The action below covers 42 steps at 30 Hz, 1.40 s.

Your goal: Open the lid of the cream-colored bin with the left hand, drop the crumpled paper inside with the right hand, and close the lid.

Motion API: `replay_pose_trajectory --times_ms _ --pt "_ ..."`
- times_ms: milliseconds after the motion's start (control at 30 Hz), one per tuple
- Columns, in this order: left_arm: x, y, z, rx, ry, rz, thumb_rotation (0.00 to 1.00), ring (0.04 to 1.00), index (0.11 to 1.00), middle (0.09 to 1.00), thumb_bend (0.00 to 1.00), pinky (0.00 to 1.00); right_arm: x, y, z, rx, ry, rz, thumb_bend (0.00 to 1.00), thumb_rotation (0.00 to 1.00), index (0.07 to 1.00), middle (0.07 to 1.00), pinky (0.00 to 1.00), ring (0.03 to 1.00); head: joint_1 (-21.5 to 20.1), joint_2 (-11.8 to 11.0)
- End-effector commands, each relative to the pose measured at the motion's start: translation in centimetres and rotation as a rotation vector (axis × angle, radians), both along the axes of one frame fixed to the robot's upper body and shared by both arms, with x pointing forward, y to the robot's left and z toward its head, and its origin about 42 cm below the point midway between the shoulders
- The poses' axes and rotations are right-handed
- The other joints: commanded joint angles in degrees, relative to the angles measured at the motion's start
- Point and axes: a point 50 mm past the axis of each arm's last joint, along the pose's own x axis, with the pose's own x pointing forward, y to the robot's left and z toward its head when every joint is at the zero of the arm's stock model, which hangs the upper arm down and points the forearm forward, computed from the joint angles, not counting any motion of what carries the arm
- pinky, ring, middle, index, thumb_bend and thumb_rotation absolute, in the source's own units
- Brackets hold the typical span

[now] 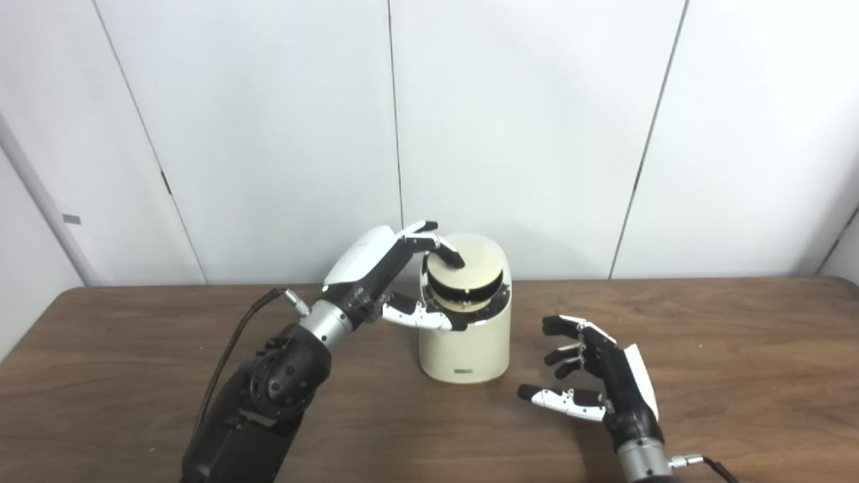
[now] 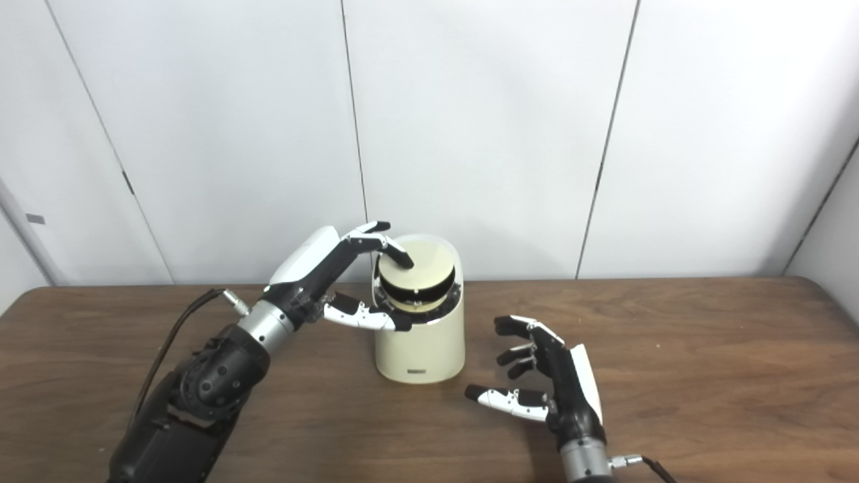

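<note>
Left eye view caught the cream-colored cylindrical plastic bin point(image 1: 465, 349) at frame centre on the brown wooden table point(image 1: 738, 349); the left hand point(image 1: 389, 275) pressed fingertips on its tilted round lid point(image 1: 473, 265), while the right hand point(image 1: 594, 376) hovered spread, empty, lower right.

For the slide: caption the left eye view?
Left hand presses the cream bin's lid; empty right hand waits open beside it.
</note>
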Motion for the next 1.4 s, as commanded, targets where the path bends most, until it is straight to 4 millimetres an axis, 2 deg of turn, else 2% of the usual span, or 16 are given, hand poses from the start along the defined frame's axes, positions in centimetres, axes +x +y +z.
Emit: replay_pose_trajectory --times_ms 0,200,333,533,767,1067,1200,1367 --pt "0.03 -0.09 2.22 -0.003 -0.088 -0.02 0.31 0.927 0.665 0.69 0.95 0.81 0.72 0.59 2.4 0.008 -0.088 0.015 0.77 0.03 0.697 0.703 0.43 0.527 -0.07 0.1" --pt "-0.08 -0.22 1.79 0.001 -0.093 -0.035 0.33 0.909 0.656 0.683 0.95 0.79 0.71 0.62 2.47 0.008 -0.083 0.013 0.77 0.04 0.697 0.704 0.43 0.54 -0.14 0.29" --pt "-0.27 -0.38 1.47 0.004 -0.081 -0.042 0.28 0.913 0.654 0.686 0.93 0.82 0.73 0.72 2.55 0.017 -0.087 0.017 0.77 0.02 0.692 0.7 0.43 0.535 -0.16 0.34" --pt "-0.56 -0.73 1.25 0.02 -0.061 -0.036 0.27 0.932 0.674 0.707 0.91 0.89 0.76 0.74 2.61 0.018 -0.084 0.019 0.77 0.04 0.691 0.7 0.43 0.538 -0.12 0.56" --pt "-0.7 -1.05 1.36 0.021 -0.06 -0.038 0.24 0.942 0.693 0.737 0.92 0.89 0.76 0.82 2.71 0.015 -0.087 0.017 0.78 0.04 0.688 0.698 0.44 0.537 -0.29 0.75" --pt "-0.57 -1.04 1.47 0.029 -0.059 -0.042 0.26 0.952 0.708 0.752 0.92 0.89 0.78 0.86 2.78 0.026 -0.086 0.022 0.78 0.03 0.687 0.694 0.43 0.527 -0.27 0.97" --pt "-0.64 -1.02 1.38 0.067 -0.075 -0.033 0.26 0.95 0.709 0.744 0.92 0.9 0.76 0.86 2.84 0.03 -0.088 0.024 0.78 0.02 0.683 0.687 0.44 0.516 -0.26 1.12" --pt "-0.75 -1.02 1.28 0.16 -0.128 -0.023 0.24 0.949 0.712 0.735 0.92 0.96 0.62 0.78 2.95 0.017 -0.086 0.019 0.78 0.04 0.684 0.687 0.44 0.513 -0.28 1.54"
